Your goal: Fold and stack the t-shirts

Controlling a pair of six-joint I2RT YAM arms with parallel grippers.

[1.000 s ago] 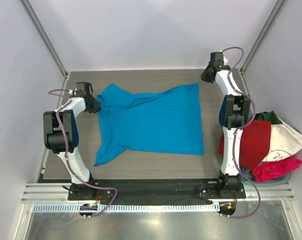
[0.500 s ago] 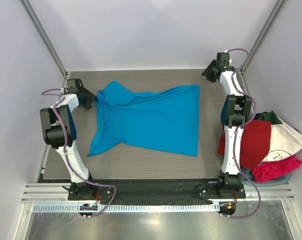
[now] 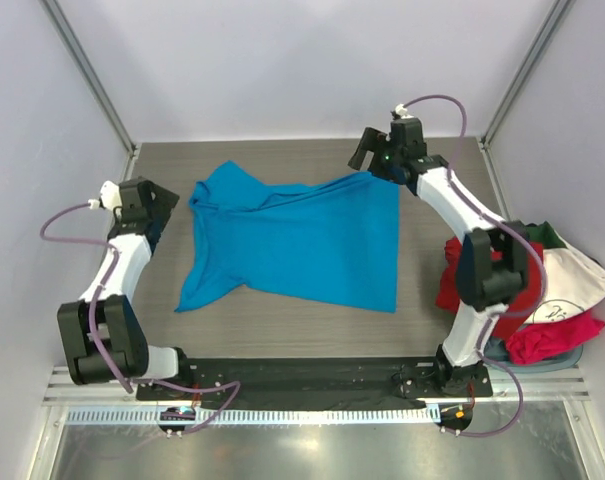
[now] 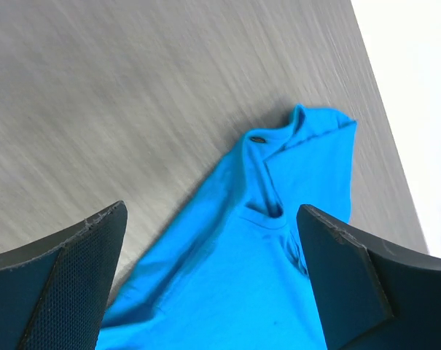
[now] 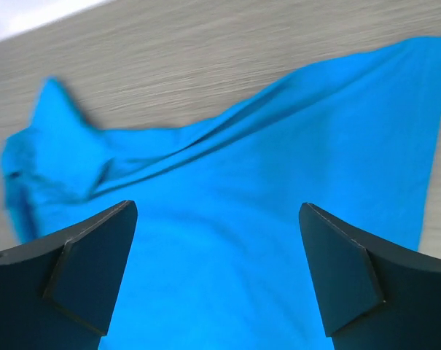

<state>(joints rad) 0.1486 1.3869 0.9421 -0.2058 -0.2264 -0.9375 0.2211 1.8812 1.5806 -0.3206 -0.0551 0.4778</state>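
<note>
Hovering spread: left pincer [image 4: 209, 255], right pincer [image 5: 216, 248] flanking blue t-shirt [image 3: 302, 245].

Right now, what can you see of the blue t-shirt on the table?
The blue t-shirt is bright, plain, soft cloth, lying open and mostly flat on the wood-grain table. Creases run along its far edge, and the collar end at far left is bunched and folded over. One sleeve sticks out toward the near left. Both tools are open and hold nothing: the left tool sits just off its left edge, the right tool over its far right corner; contact there cannot be told.
</note>
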